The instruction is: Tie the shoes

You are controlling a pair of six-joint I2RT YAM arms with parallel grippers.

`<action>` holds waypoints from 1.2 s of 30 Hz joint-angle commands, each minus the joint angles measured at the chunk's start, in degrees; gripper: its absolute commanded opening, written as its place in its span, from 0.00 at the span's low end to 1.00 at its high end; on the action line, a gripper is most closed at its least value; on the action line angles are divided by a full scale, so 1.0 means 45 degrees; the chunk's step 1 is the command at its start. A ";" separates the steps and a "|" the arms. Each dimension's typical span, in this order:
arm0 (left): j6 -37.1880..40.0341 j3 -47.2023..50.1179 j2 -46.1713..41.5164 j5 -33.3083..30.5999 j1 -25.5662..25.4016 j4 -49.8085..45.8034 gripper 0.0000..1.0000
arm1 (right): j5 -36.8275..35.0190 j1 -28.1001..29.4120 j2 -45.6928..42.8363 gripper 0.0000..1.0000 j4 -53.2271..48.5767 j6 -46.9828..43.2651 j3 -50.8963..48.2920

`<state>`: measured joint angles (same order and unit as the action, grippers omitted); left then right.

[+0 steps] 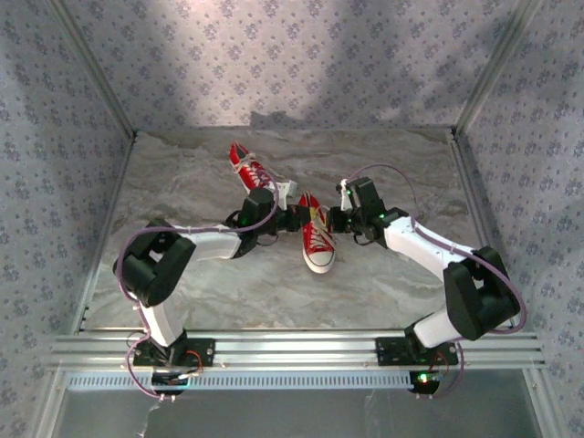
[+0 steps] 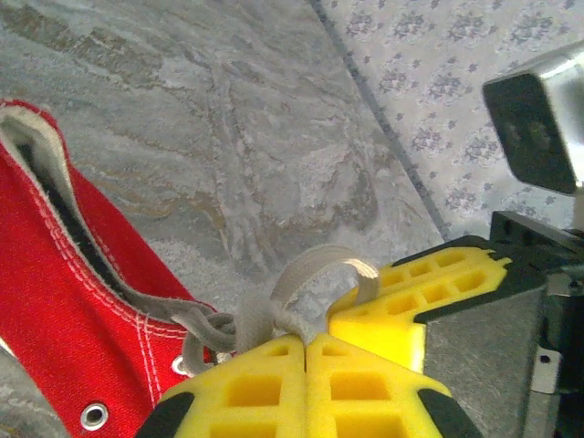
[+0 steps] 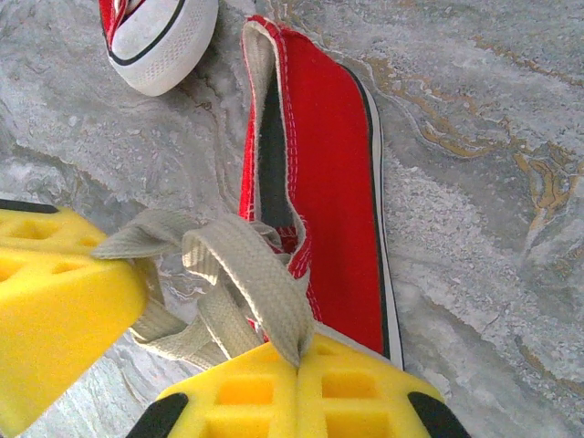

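Observation:
Two red shoes with white toe caps lie on the marbled table: one at the back (image 1: 246, 168), one in the middle (image 1: 318, 239) with its toe toward the arms. Over the middle shoe's opening, my left gripper (image 1: 294, 219) and right gripper (image 1: 336, 219) meet. In the left wrist view, the left gripper (image 2: 306, 342) is shut on a loop of white lace (image 2: 310, 272) beside the red shoe (image 2: 73, 301). In the right wrist view, the right gripper (image 3: 299, 360) is shut on another loop of lace (image 3: 251, 274) coming from the shoe (image 3: 328, 182). The lace strands cross between the two grippers.
The other shoe's toe cap (image 3: 160, 36) lies just beyond the middle shoe's heel. Patterned walls (image 1: 292, 55) close in the table at the back and both sides. An aluminium rail (image 1: 301, 347) runs along the near edge.

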<state>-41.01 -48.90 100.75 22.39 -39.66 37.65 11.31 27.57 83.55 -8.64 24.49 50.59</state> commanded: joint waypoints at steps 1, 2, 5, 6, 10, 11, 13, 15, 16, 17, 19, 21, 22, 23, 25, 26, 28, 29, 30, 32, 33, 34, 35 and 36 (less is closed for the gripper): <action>0.0599 0.0322 -0.0630 0.0199 0.0256 0.1463 0.00 | -0.0081 0.0093 -0.0324 0.00 -0.0156 -0.0262 -0.0155; 0.0499 0.0470 -0.0660 0.0082 0.0341 0.1626 0.00 | -0.0143 0.0095 -0.0324 0.00 -0.0196 -0.0285 -0.0158; 0.0239 0.0820 -0.0758 -0.0092 0.0597 0.1959 0.00 | -0.0437 0.0097 -0.0360 0.00 -0.0377 -0.0304 -0.0163; 0.0147 0.0900 -0.0768 -0.0130 0.0674 0.2022 0.00 | -0.0570 0.0097 -0.0382 0.00 -0.0447 -0.0304 -0.0171; -0.0009 0.0965 -0.0714 -0.0191 0.0893 0.1791 0.00 | -0.0801 0.0101 -0.0458 0.00 -0.0613 -0.0325 -0.0222; -0.0015 0.0946 -0.0690 -0.0237 0.0910 0.1584 0.00 | -0.0812 0.0100 -0.0470 0.00 -0.0599 -0.0340 -0.0242; 0.0046 0.0907 -0.0624 -0.0270 0.0907 0.1341 0.00 | -0.0747 0.0106 -0.0518 0.00 -0.0582 -0.0367 -0.0261; -0.0006 0.0907 -0.0507 -0.0250 0.0901 0.1246 0.00 | -0.0463 0.0148 -0.0560 0.00 -0.0450 -0.0546 -0.0303; -0.0007 0.0925 -0.0459 -0.0214 0.0922 0.1243 0.00 | -0.0296 0.0197 -0.0602 0.00 -0.0411 -0.0658 -0.0329; -0.0004 0.0941 -0.0402 -0.0192 0.0904 0.1226 0.00 | -0.0054 0.0253 -0.0623 0.00 -0.0395 -0.0826 -0.0353; 0.0025 0.0873 -0.0292 -0.0107 0.0918 0.1071 0.00 | 0.0295 0.0410 -0.0662 0.00 -0.0483 -0.1212 -0.0334; 0.0001 0.0848 -0.0150 0.0094 0.0896 0.1085 0.00 | 0.0169 0.0601 -0.0693 0.00 -0.0780 -0.1518 -0.0307; -0.0016 0.0838 -0.0109 0.0154 0.0889 0.1118 0.00 | 0.0048 0.0641 -0.0720 0.02 -0.0851 -0.1576 -0.0308; -0.0026 0.0829 -0.0056 0.0213 0.0894 0.1159 0.00 | -0.0158 0.0639 -0.0786 0.09 -0.0919 -0.1600 -0.0290; -0.0064 0.0829 0.0008 0.0266 0.0897 0.1242 0.00 | -0.0574 0.0628 -0.0878 0.25 -0.1109 -0.1737 -0.0162; -0.0089 0.0795 0.0029 0.0290 0.0868 0.1233 0.00 | -0.0776 0.0607 -0.0956 0.33 -0.1258 -0.1941 -0.0026; -0.0104 0.0734 0.0053 0.0297 0.0886 0.1149 0.00 | -0.1085 0.0567 -0.1040 0.43 -0.1631 -0.2507 0.0365; -0.0097 0.0684 0.0071 0.0326 0.0884 0.1109 0.00 | -0.1171 0.0557 -0.1039 0.46 -0.1838 -0.2919 0.0588; -0.0104 0.0632 0.0091 0.0364 0.0890 0.1072 0.00 | -0.1073 0.0533 -0.1003 0.49 -0.2005 -0.3400 0.0836; -0.0112 0.0558 0.0140 0.0427 0.0887 0.1014 0.00 | -0.0513 0.0482 -0.0812 0.54 -0.2408 -0.4415 0.1370; -0.0130 0.0528 0.0165 0.0434 0.0886 0.1009 0.00 | -0.0374 0.0474 -0.0600 0.54 -0.2752 -0.4876 0.1734; -0.0143 0.0502 0.0188 0.0449 0.0867 0.1004 0.00 | -0.0171 0.0453 -0.0422 0.55 -0.3075 -0.5281 0.2097; -0.0161 0.0497 0.0204 0.0453 0.0897 0.1009 0.00 | 0.0156 0.0435 -0.0190 0.56 -0.3426 -0.5813 0.2496; -0.0182 0.0472 0.0228 0.0488 0.0891 0.1019 0.00 | 0.0366 0.0401 0.0036 0.58 -0.3762 -0.6311 0.2874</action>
<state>-41.60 -44.86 101.01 23.18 -35.64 41.32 9.82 29.76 81.62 -19.77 5.28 58.78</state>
